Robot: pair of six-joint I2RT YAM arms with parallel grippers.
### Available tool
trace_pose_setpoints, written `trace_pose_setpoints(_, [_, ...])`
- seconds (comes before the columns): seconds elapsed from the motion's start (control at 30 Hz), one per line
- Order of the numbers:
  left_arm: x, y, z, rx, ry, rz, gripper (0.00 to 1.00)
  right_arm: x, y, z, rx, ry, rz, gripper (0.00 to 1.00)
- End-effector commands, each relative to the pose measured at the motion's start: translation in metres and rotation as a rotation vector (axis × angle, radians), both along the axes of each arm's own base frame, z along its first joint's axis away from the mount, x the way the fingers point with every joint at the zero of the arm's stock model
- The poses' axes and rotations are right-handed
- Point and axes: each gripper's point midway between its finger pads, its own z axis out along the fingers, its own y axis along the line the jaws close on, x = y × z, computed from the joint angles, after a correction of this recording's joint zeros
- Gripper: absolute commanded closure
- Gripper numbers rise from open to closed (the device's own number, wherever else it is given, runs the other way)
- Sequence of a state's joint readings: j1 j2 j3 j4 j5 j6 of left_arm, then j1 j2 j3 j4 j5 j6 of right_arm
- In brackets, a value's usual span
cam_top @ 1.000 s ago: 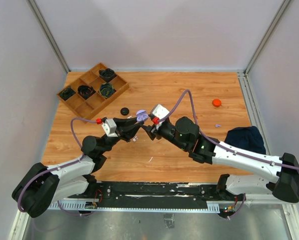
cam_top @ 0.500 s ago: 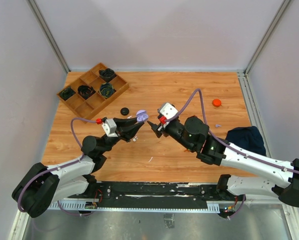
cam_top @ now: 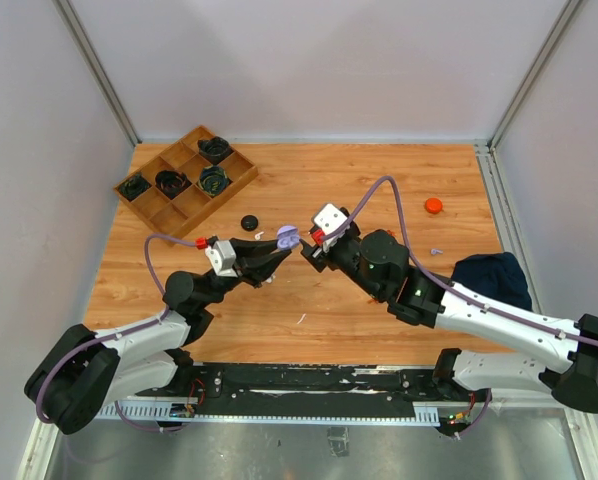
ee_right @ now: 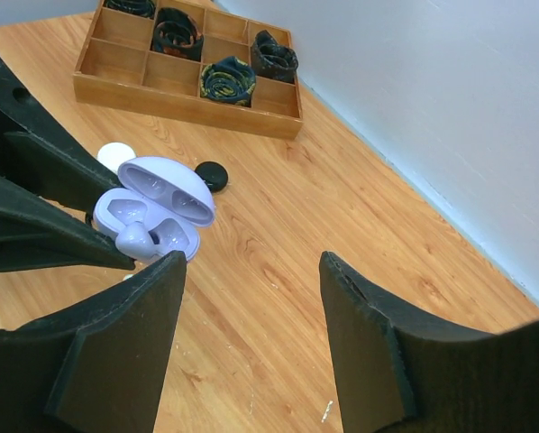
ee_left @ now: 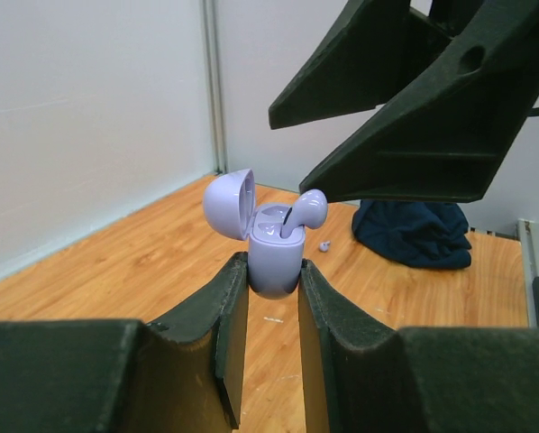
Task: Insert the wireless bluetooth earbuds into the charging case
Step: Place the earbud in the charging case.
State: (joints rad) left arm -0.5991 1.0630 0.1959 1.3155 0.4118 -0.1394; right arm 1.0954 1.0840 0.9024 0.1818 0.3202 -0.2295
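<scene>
My left gripper (ee_left: 274, 271) is shut on an open pale purple charging case (ee_left: 275, 258), held above the table with its lid (ee_left: 228, 202) tipped back. A pale purple earbud (ee_left: 307, 208) stands tilted in one slot with its head sticking out. The case also shows in the top view (cam_top: 287, 238) and the right wrist view (ee_right: 152, 216), with the earbud (ee_right: 134, 239) on it. My right gripper (ee_right: 251, 262) is open and empty, its fingertips right beside the case (cam_top: 304, 252). A second pale purple earbud (cam_top: 436, 250) lies on the table to the right.
A wooden compartment tray (cam_top: 184, 180) with dark rolled-up cloths stands at the back left. A black round case (cam_top: 249, 221) lies near the left gripper. An orange round case (cam_top: 434, 205) lies at the back right. A dark cloth (cam_top: 491, 278) lies at the right edge.
My right gripper drew back to the right from the case, then came in close beside it again. The left gripper shifted the case slightly to the right.
</scene>
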Motion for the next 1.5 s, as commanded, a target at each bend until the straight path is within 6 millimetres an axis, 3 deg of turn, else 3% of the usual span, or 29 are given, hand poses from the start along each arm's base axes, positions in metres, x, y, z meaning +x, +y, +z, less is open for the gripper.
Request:
trace_pose_setpoints(0.0, [-0.010,-0.004,0.010,-0.009,-0.052,-0.044,1.00,0.008,-0.002,0.013,0.013,-0.030,-0.021,0.38])
trace_pose_setpoints(0.57, [-0.006,-0.002,0.010,-0.018,-0.042,-0.023,1.00,-0.015,0.018,0.014,0.037,-0.005,0.147,0.37])
trace_pose_setpoints(1.17, [-0.007,-0.004,0.004,0.021,-0.040,-0.028,1.00,-0.006,0.034,0.017,0.082,0.050,0.122,0.38])
trace_pose_setpoints(1.47, [-0.002,0.003,0.002,0.014,-0.036,0.020,1.00,-0.007,0.010,0.027,0.048,0.033,0.075,0.36])
